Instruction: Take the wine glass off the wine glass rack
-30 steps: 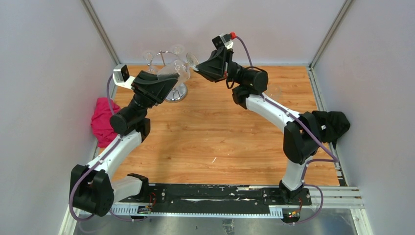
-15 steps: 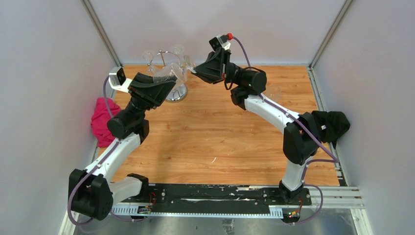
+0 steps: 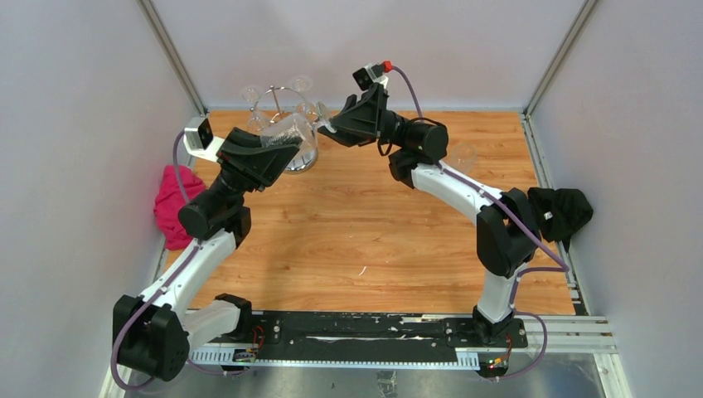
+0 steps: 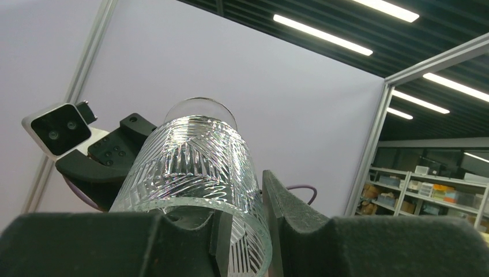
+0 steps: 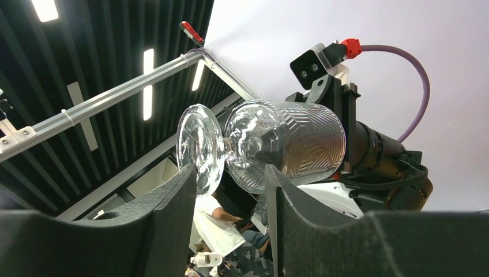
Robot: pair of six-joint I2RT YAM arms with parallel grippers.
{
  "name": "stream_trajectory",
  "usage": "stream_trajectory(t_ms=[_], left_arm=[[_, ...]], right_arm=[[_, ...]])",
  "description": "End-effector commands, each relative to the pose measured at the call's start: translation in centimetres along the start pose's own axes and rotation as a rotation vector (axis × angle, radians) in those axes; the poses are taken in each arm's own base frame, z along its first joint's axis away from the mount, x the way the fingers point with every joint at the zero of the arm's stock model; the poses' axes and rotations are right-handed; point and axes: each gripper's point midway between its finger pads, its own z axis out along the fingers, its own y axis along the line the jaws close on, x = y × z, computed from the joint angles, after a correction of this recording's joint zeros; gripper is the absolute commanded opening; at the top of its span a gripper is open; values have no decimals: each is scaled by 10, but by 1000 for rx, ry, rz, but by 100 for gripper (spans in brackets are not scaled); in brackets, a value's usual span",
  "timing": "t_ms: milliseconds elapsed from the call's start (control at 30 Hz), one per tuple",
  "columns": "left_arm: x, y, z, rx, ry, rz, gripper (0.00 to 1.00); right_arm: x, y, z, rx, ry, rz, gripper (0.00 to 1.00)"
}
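The wine glass (image 3: 292, 130), clear with a cut pattern, lies tilted in front of the chrome wine glass rack (image 3: 305, 162) at the back left. My left gripper (image 3: 278, 143) is shut on the bowl's rim, one finger inside and one outside, as the left wrist view shows (image 4: 245, 202) on the bowl (image 4: 190, 167). My right gripper (image 3: 330, 126) is open at the glass's foot. In the right wrist view its fingers (image 5: 229, 173) stand either side of the stem, with the foot (image 5: 199, 147) by the left finger and the bowl (image 5: 294, 144) beyond.
Two more glasses (image 3: 251, 93) (image 3: 300, 83) hang on the rack's top ring. A clear glass (image 3: 463, 155) stands on the wooden table at the right. A pink cloth (image 3: 172, 203) lies at the left edge, a black cloth (image 3: 564, 211) at the right edge.
My right gripper has opened at the glass's foot. My left gripper has drawn the glass slightly nearer, away from the rack's ring.
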Motion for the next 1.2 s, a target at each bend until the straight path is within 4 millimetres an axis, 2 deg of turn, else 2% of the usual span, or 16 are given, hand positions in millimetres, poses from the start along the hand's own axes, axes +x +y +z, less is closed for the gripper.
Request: stream_trajectory(t_ms=[0,100,267,533,667,767,900,1033,1167], left_arm=[[-4,-51,9,157,-3,32,0],[-6,-53,9,162,-6,38,0],[-11,-56,11,158,-18,49,0],[-10,-45,16,71,19,97,0],[3,6,17,-148,119,133,0],[16,42,14,-315,206,188,0],[31,84,9,-478,299,201,0],[47,121,2,-635,389,201,0],[72,157,-9,-817,557,258,0]], right_arm=[[36,-77,-18,161,108,143,49],[24,-79,-36,173,34,129,50],[-5,-65,-64,186,-71,66,53],[-29,-49,-90,217,-132,12,54],[-39,-38,-109,263,-162,-32,53],[-49,-26,-124,362,-173,-87,52],[-55,-4,-146,554,-198,-205,52],[-55,7,-181,855,-239,-357,53],[-53,35,-199,1021,-278,-514,60]])
